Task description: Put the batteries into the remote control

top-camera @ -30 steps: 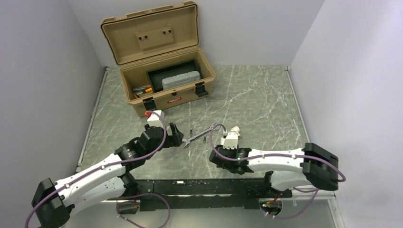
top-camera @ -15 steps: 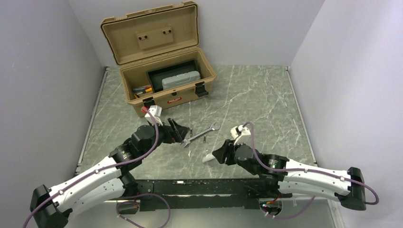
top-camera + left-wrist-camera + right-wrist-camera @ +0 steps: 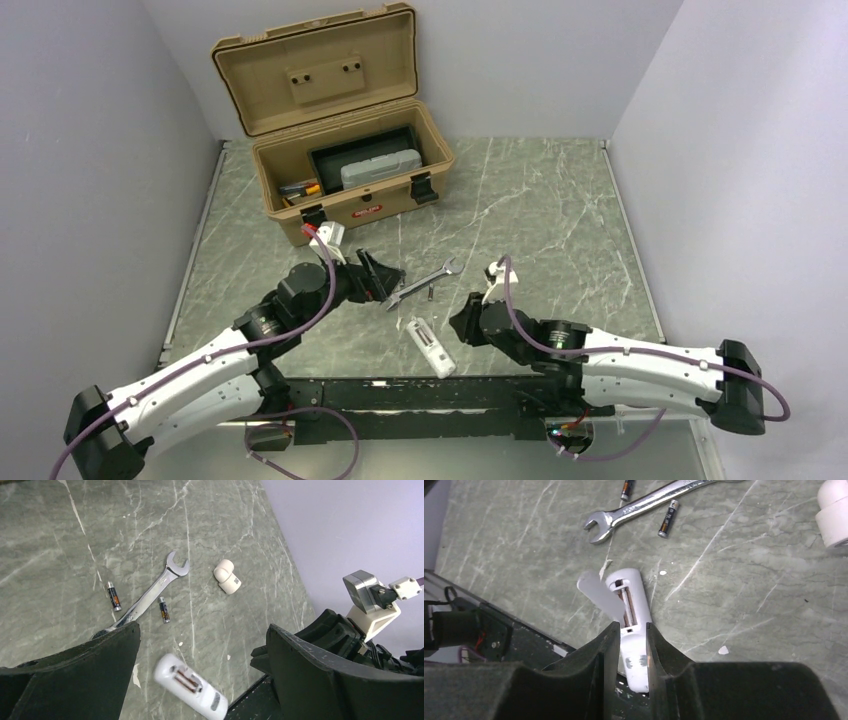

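Observation:
The remote control (image 3: 430, 346) is a white bar lying flat near the table's front edge, its dark recess facing up and its near end over the black rail. It looks blurred in the left wrist view (image 3: 189, 686). My right gripper (image 3: 461, 324) hovers just right of it, jaws a narrow gap apart (image 3: 632, 626). The remote (image 3: 630, 592) shows through and beyond that gap, not clamped. A blurred white strip (image 3: 596, 596) shows at the jaw tips, partly over it. Two batteries (image 3: 114, 596) (image 3: 163, 609) lie either side of a wrench. My left gripper (image 3: 378, 275) stands wide open and empty (image 3: 202, 630) above them.
A silver open-ended wrench (image 3: 421, 283) lies between the arms. A small white curved plastic piece (image 3: 227, 576) sits to its right. An open tan toolbox (image 3: 350, 208) stands at the back left. The black base rail (image 3: 400, 395) runs along the front edge.
The remote was up in my right gripper; it now lies flat on the table by the front edge. The right jaws have narrowed. The left arm has risen a little.

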Motion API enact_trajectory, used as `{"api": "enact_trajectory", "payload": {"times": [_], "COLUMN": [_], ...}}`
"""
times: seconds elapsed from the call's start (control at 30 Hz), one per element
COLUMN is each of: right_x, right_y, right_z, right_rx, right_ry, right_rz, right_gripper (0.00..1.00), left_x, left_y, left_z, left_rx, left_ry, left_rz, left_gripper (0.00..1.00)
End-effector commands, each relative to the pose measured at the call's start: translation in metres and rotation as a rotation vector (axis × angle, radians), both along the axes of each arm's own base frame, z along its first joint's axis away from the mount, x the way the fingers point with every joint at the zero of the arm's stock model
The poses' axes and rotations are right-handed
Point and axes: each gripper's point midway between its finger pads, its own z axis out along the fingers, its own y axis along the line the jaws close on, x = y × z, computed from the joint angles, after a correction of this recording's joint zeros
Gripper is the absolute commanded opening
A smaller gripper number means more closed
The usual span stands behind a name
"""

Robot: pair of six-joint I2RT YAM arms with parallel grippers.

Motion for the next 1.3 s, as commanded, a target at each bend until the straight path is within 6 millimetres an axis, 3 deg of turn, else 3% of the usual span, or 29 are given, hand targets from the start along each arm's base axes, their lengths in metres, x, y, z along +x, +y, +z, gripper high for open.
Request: {"api": "enact_trajectory", "payload": {"times": [0.0, 0.43, 0.7, 1.27], "right_x": [0.009, -0.001, -0.007, -0.015], "right_y": [0.007, 0.011, 0.026, 0.032], "right_z": [0.015, -0.021, -0.032, -0.047], "right_rx": [0.004, -0.071, -0.1, -0.153], "right_ry": [-0.019, 0.041, 0.063, 0.103], "right_rz": [-0.036, 0.025, 0.102, 0.156], "right_gripper": [0.29, 0.35, 0.4, 0.44], "left_x": [0.0, 0.001, 0.002, 0.002], "left_y": [-0.001, 0.012, 0.018, 0.015], "left_z": [0.009, -0.003, -0.016, -0.025], "left_rx": [-0.034, 0.013, 0.056, 0.076], "left_ry": [-0.016, -0.002, 0.04, 0.068], "left_rz": [-0.005, 0.042, 0.062, 0.037], "left_gripper": [0.99, 0.99, 0.99, 0.99]}}
